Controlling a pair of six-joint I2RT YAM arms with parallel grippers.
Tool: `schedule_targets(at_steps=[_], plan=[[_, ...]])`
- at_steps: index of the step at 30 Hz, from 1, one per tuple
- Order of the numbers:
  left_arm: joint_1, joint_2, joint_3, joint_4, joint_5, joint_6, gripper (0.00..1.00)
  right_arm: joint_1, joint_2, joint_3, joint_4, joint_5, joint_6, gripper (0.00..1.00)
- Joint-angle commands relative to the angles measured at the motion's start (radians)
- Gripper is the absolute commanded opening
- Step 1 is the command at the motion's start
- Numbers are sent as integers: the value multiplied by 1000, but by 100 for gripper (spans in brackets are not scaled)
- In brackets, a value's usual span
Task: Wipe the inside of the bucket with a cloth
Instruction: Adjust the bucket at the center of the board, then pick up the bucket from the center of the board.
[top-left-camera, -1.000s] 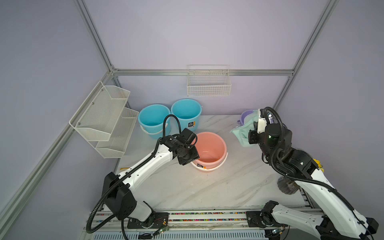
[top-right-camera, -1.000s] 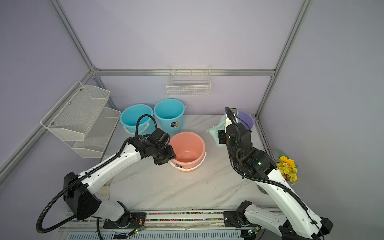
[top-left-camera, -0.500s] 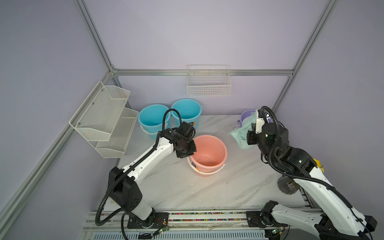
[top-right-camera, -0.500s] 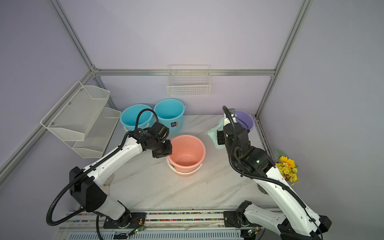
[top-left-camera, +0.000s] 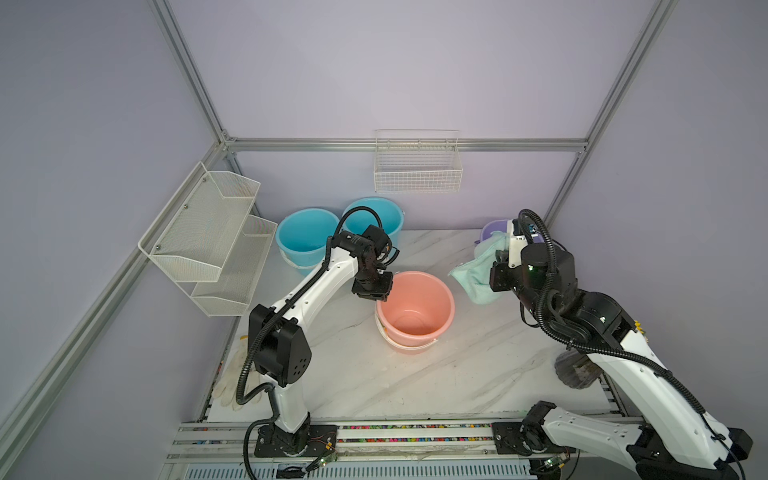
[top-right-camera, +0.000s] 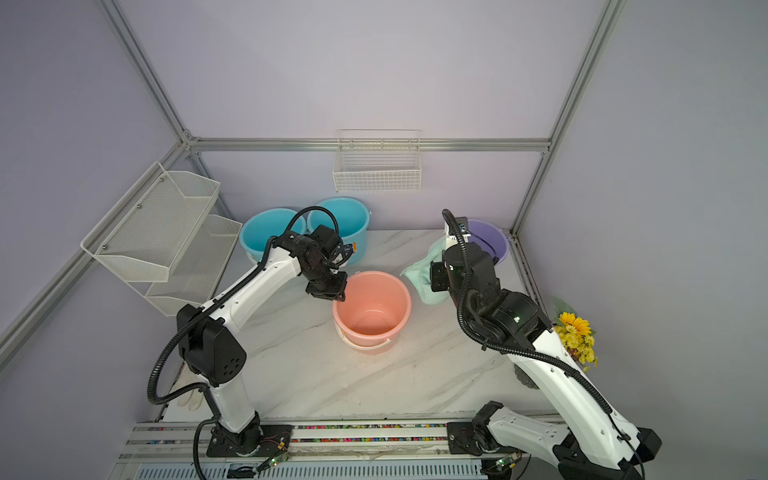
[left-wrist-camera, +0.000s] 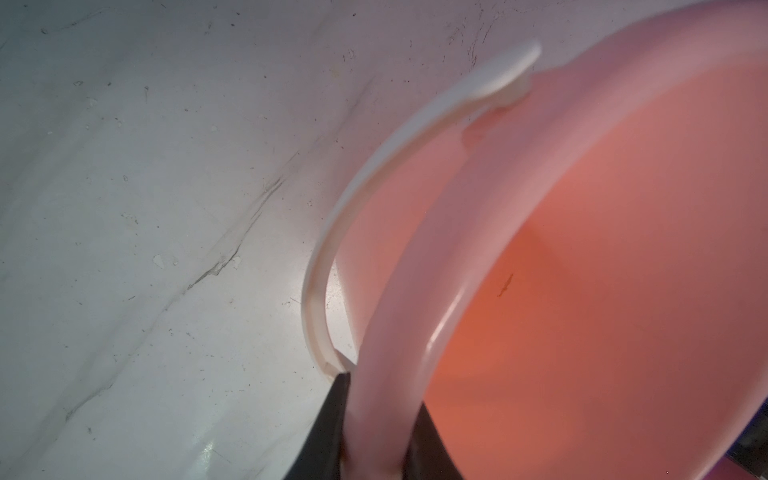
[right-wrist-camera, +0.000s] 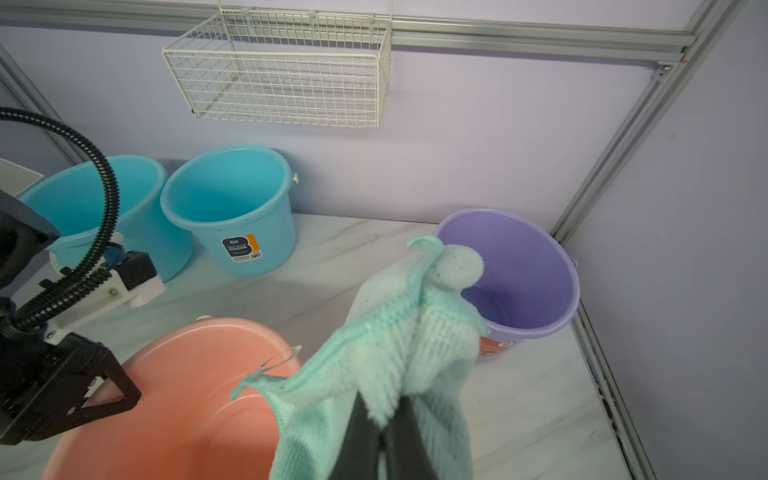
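standing upright, the pink bucket (top-left-camera: 436, 299) opens upward.

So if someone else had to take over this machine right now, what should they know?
Left hand: closed on the rim of the salmon-pink round plastic bucket, which sits on the white marble-look table.
Right hand: closed on the pale mint-green microfibre cloth, held in the air between that bucket and the purple plastic bucket.
Done: bucket gripped, cloth in hand.
Left: lower the cloth into the pink bucket and wipe its inside. The cloth is not yet in it.
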Motion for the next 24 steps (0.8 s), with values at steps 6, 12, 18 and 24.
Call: schedule_targets(at_steps=[6, 12, 18, 24], plan=[[-4, 12, 101, -83, -19, 47, 47, -5, 14, 48, -62, -16, 52, 0], [-34, -60, 63, -82, -69, -101, 53, -4, 31, 47, -65, -31, 51, 0], [-97, -107, -27, -75, -123, -227, 53, -4, 50, 47, -66, -46, 42, 0], [-128, -131, -118, -46, -128, -288, 48, -3, 48, 26, -64, -49, 53, 0]])
